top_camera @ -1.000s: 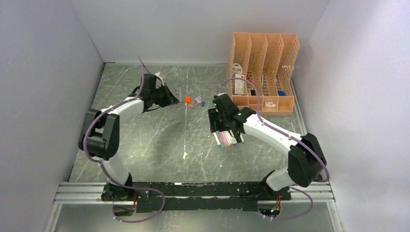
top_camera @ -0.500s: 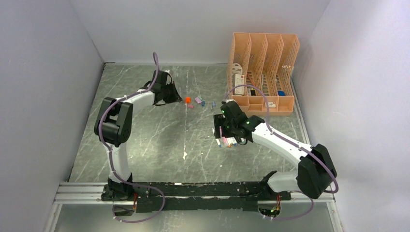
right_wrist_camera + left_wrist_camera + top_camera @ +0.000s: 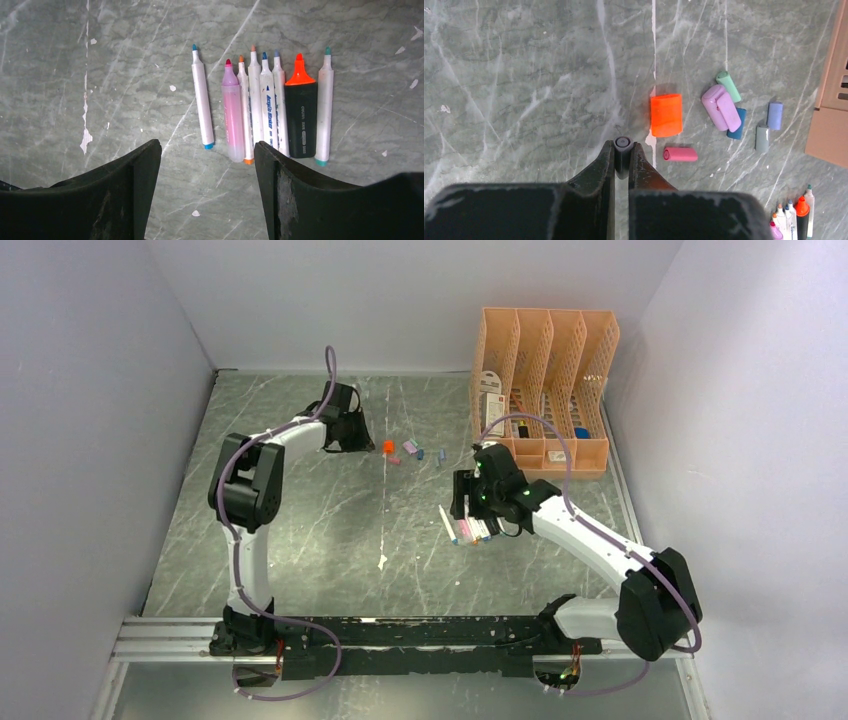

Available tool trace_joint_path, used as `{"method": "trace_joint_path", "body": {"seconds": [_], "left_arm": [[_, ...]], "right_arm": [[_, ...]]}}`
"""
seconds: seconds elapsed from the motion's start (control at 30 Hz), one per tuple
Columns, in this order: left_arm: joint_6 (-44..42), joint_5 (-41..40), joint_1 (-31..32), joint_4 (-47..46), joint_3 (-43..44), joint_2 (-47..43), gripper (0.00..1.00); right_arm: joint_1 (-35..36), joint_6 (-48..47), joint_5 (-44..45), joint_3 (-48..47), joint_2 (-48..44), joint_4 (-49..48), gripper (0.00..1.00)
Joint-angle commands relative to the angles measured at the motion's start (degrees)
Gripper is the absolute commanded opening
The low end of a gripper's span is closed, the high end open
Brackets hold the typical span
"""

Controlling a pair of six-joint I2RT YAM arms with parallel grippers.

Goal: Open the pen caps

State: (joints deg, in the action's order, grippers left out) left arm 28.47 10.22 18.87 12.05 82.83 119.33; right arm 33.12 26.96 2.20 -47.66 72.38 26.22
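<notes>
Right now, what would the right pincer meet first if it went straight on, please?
Probably the pens lying ahead, likeliest the blue-tipped white pen; the open right pincer frames them, depth unclear.

Light: bright, even, soft from above, as I see it | Shadows: faint, short, hugging the pen caps [image 3: 666,115] and pens [image 3: 265,107] | Focus: table [image 3: 524,75] sharp in both wrist views; right gripper's fingers [image 3: 125,200] dark, slightly soft | Top view: coarse, small things smeared.
</notes>
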Motion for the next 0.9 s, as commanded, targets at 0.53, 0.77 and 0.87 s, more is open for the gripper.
{"method": "trace_joint_path", "body": {"seconds": [0.53, 0.77, 0.87], "left_arm": [[-1.30, -0.52, 0.93, 5.65, 6.61, 4.31, 0.19], [-1.64, -0.27, 1.65, 6.25, 7.36, 4.41, 0.24], [-1.84, -0.28, 1.77, 5.63, 6.39, 3.55, 0.31]], "right_arm": [[-4.02, -2.44, -4.47, 0.71, 0.83, -3.11, 0.69], [-4.63, -2.79, -5.18, 0.87, 0.78, -3.28, 0.70], [-4.58, -2.79, -5.49, 1.23, 0.29, -3.28, 0.70]]}}
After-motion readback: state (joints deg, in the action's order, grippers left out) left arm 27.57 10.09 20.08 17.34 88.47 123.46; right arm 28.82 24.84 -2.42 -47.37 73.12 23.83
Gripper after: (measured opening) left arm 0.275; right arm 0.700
